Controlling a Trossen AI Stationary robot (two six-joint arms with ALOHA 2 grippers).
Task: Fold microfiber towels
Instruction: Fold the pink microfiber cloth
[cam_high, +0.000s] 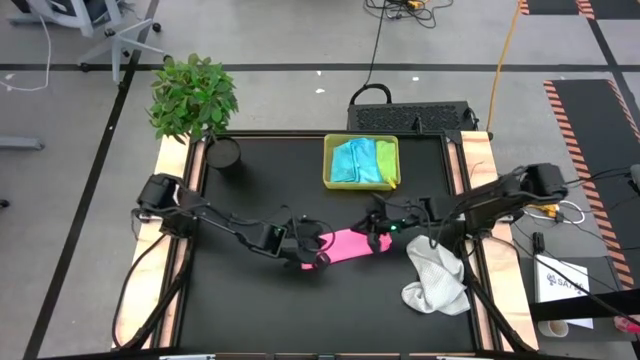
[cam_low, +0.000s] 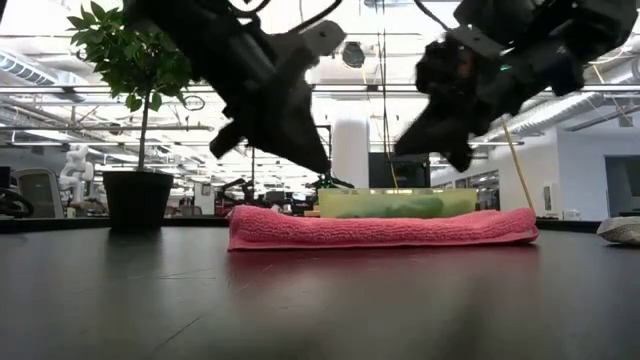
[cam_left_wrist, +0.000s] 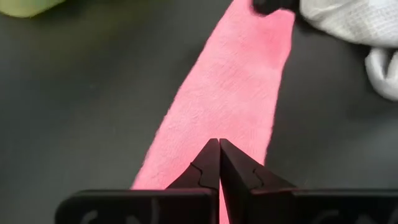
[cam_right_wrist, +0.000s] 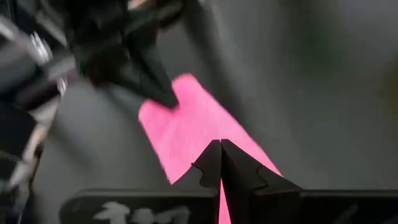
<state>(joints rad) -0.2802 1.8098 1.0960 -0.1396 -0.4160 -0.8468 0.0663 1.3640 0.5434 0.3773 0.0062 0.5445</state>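
A pink towel (cam_high: 345, 245) lies folded into a long flat strip on the black table; it also shows in the low view (cam_low: 380, 227). My left gripper (cam_high: 318, 255) is shut and hovers just above the strip's left end (cam_left_wrist: 186, 143). My right gripper (cam_high: 375, 238) is shut and hovers above its right end (cam_right_wrist: 249, 155). In the low view both fingertips stand clear above the towel. A white towel (cam_high: 438, 275) lies crumpled at the table's right. Light blue (cam_high: 350, 160) and lime green (cam_high: 388, 162) towels lie in the tray.
A yellow-green tray (cam_high: 327, 165) stands at the far middle of the table. A potted plant (cam_high: 195, 95) and its dark pot (cam_high: 225, 153) stand at the far left corner. Bare black table lies toward the near edge.
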